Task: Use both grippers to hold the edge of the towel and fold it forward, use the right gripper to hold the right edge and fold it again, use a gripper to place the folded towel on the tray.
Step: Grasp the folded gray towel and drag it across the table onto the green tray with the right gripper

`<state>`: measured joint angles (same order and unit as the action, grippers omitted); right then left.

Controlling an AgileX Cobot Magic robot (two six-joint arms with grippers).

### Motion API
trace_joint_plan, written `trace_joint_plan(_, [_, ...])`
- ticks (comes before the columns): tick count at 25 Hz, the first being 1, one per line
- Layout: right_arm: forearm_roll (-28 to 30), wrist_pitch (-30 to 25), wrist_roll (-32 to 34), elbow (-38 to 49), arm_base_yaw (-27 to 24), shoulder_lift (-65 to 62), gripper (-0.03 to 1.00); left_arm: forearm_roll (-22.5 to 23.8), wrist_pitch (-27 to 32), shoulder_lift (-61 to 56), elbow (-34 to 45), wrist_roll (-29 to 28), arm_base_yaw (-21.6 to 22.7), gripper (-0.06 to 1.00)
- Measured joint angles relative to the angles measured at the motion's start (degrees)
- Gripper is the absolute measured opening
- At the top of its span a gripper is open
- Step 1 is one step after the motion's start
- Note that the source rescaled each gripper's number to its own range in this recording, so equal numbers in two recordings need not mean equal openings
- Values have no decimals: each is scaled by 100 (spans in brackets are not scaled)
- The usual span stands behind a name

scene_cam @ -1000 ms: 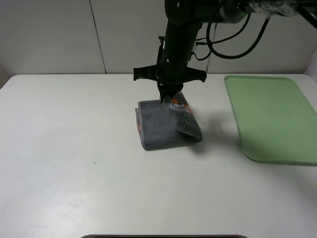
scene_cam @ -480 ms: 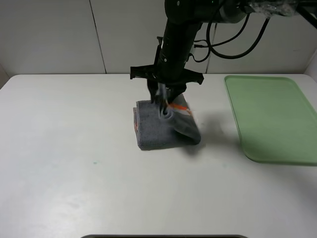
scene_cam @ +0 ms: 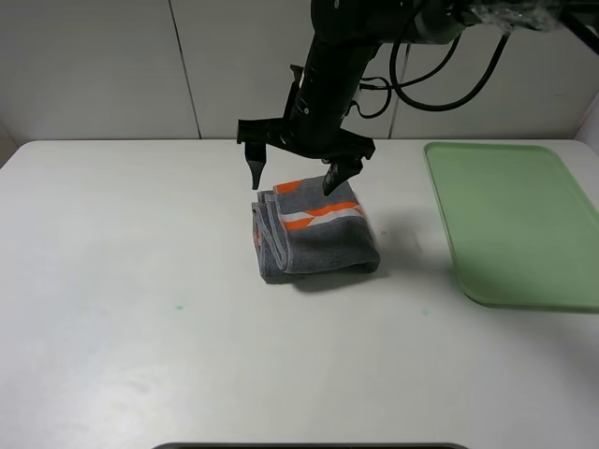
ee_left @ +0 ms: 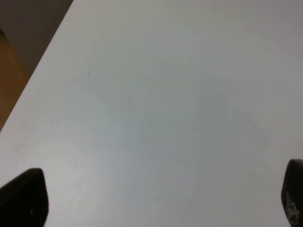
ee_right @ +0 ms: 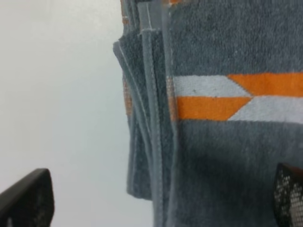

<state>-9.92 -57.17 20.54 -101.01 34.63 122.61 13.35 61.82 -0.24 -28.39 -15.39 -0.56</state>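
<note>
Pincer R wide apart just above folded towel; pincer L wide apart over table.

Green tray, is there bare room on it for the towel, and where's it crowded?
The green tray is bare rim to rim. The white table left of the folded towel is bare too. Crowded only over the towel, under the open right gripper.

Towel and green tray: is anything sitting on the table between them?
Nothing. The high view shows only bare white table between the folded towel and the tray.
</note>
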Motion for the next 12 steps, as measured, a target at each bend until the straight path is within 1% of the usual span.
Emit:
trace_joint_plan(3, [329,-64,-242,0,0,0,100,0,0,0,0,0,0,100])
trace_joint_plan(9, [1266,-299,-685,0,-108,0,100,0,0,0,0,0,0,100])
trace_joint_plan(12, [1453,-322,-841,0,-274,0,100,0,0,0,0,0,0,100])
